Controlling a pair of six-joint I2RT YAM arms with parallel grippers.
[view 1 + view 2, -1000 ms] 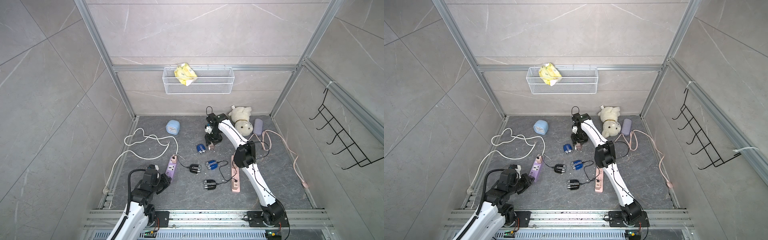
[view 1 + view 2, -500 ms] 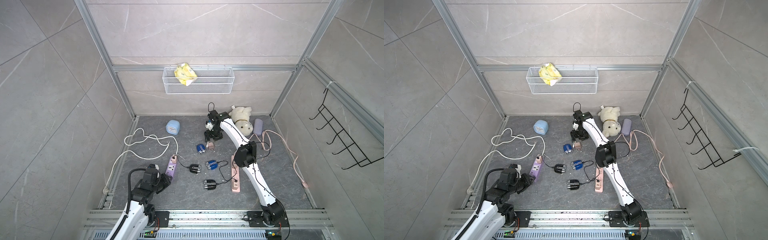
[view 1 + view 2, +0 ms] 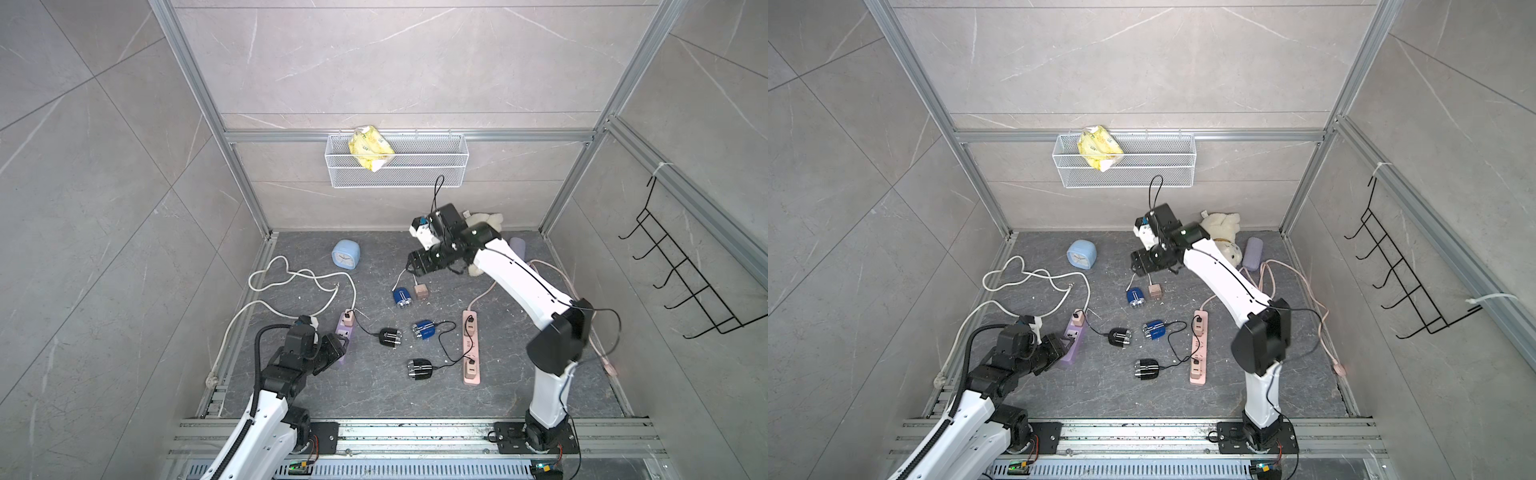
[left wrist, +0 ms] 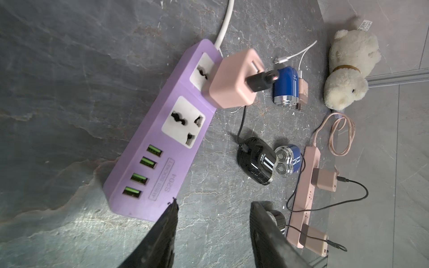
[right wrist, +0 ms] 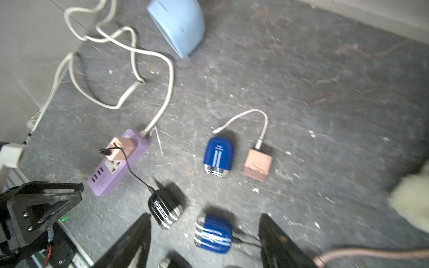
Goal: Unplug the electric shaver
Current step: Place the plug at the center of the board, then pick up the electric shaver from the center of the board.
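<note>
Jaws of both the left gripper (image 4: 213,206) and right gripper (image 5: 205,218) have just parted and hold nothing, so the rounded blue electric shaver (image 5: 218,154) and pink cube adapter (image 5: 257,166) lie unplugged, well apart from the purple plastic power strip (image 4: 167,181).

Blue shaver (image 3: 402,298) sits nxt to pink adapter (image 3: 421,291).

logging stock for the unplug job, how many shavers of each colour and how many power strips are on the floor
blue shavers: 2
black shavers: 2
purple power strip: 1
pink power strip: 1
total: 6
</note>
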